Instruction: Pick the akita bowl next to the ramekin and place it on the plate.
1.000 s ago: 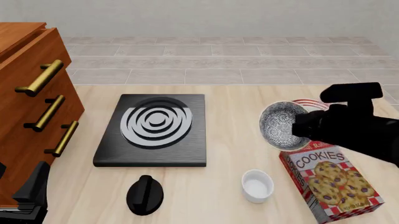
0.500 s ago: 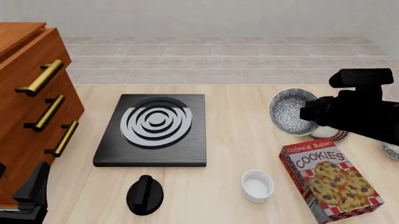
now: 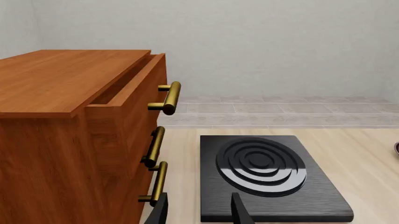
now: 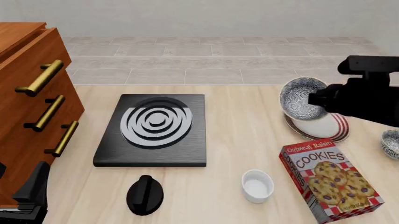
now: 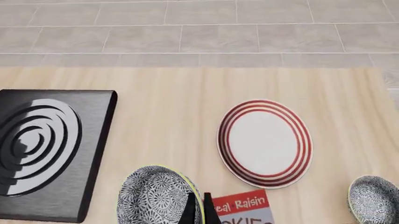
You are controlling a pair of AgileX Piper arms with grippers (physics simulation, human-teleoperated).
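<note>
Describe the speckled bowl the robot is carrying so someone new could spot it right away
On the table's right side, find the red-striped plate. The akita bowl hangs tilted above its near-left edge, pinched at the rim by the right claw. The other speckled bowl sits on the table.

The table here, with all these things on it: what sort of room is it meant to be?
Probably a simulated kitchen: a black stove burner plate lies beside a wooden drawer cabinet, with a red-striped plate and a cookie box nearby.
</note>
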